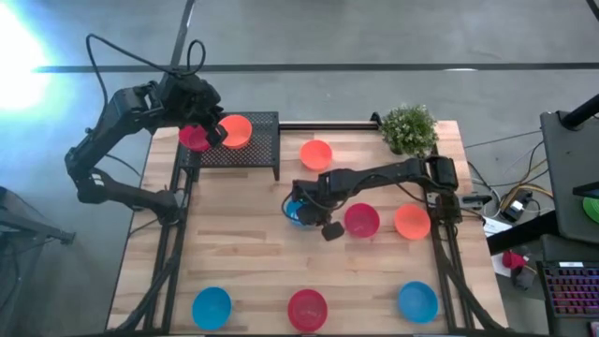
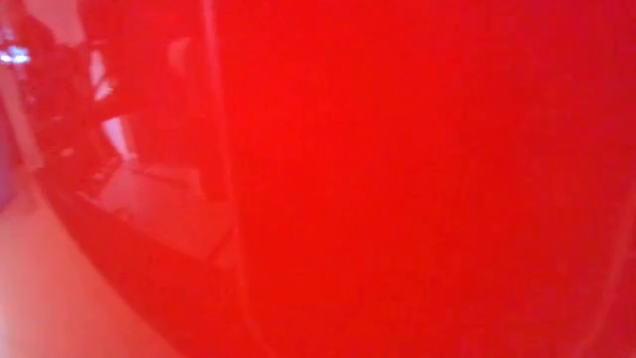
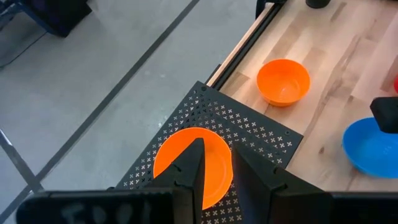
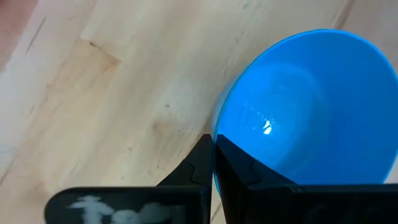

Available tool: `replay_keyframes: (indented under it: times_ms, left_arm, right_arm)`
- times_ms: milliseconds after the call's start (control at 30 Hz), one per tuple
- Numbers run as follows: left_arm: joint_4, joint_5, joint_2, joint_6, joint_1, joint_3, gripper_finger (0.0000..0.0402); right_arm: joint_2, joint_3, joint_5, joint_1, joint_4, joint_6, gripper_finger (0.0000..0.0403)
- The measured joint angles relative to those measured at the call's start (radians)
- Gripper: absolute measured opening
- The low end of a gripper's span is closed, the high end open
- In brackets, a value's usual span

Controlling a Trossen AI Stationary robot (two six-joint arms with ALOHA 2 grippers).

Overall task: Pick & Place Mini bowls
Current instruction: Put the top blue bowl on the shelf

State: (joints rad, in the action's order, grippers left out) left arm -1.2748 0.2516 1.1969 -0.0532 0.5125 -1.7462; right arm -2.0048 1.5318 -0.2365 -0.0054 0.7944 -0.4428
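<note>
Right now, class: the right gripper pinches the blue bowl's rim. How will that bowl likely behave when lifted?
The blue bowl looks like thin, glossy plastic, so probably light and stiff. The right gripper is shut on one edge only, so the bowl may hang tilted. The shiny surface suggests it could slip if jerked.

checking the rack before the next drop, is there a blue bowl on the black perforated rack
No, the black perforated rack holds an orange bowl and a red bowl; no blue bowl is on it.
</note>
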Motion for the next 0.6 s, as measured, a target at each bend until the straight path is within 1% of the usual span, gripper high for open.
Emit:
replay_keyframes:
  times_ms: [300, 367, 600]
  left_arm:
    - [-0.001, -0.031, 0.0, 0.0, 0.0, 0.0, 0.0078]
    - [-0.001, -0.031, 0.0, 0.0, 0.0, 0.0, 0.0078]
    - [-0.001, -0.031, 0.0, 0.0, 0.0, 0.0, 0.0078]
  right_arm:
    - [0.0, 0.0, 0.001, 0.005, -0.002, 0.029, 0.0013]
    - [0.0, 0.0, 0.001, 0.006, -0.003, 0.034, 0.0024]
    - [0.0, 0.0, 0.001, 0.01, -0.024, 0.034, 0.0089]
